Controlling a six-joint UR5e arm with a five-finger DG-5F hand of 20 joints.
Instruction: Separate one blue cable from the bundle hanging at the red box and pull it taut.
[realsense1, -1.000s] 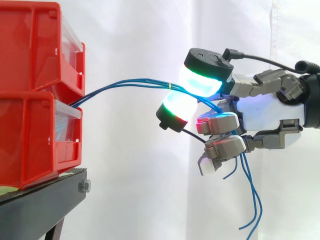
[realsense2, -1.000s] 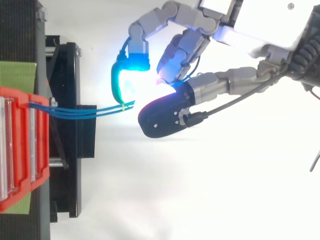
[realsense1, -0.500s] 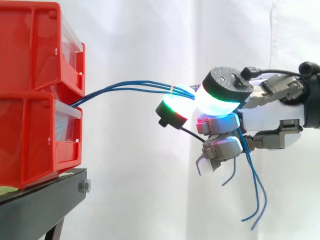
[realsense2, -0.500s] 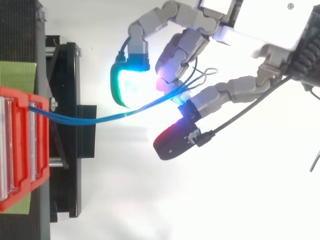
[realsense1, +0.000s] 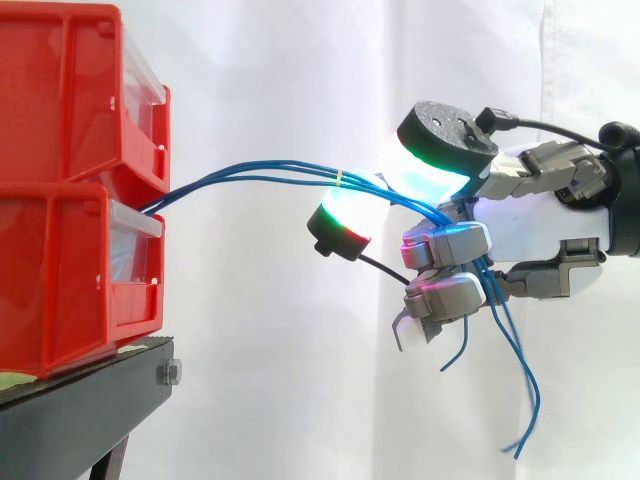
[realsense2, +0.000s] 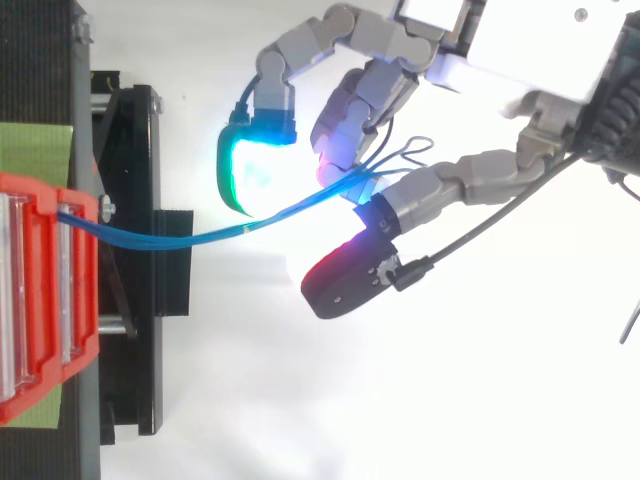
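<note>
Roughly at mid-height, the blue cable bundle (realsense1: 270, 172) leaves the gap between the two stacked red bins (realsense1: 60, 200) at the left. It arcs right in a shallow arch and runs into the hand (realsense1: 530, 230). The bins sit on a black stand (realsense1: 90, 390).

The fingers are curled round the strands. In the side view the cables pass under the large glowing pad and over the lower curled fingers, and the loose ends (realsense1: 525, 400) dangle below the palm. In the top view the strands (realsense2: 200, 238) run between a cyan-lit fingertip (realsense2: 245, 170) and a dark-backed pad. The hold looks more like a loose hook than a firm pinch, and nothing is taut.

A small yellow tie (realsense1: 340, 178) binds the strands just left of the hand.

Handling, as judged:
- The wire is thin and very light, flexible but springy enough to hold its curve.
- The insulation looks smooth and will likely slide across the soft pads unless squeezed.
- There is little risk of breakage; the risk is slipping, or dragging the neighbouring strands along.

The best place to take hold is probably one strand on the hand side of the tie, where the wires fan slightly apart. Left of the tie they lie too close together to single one out.
</note>
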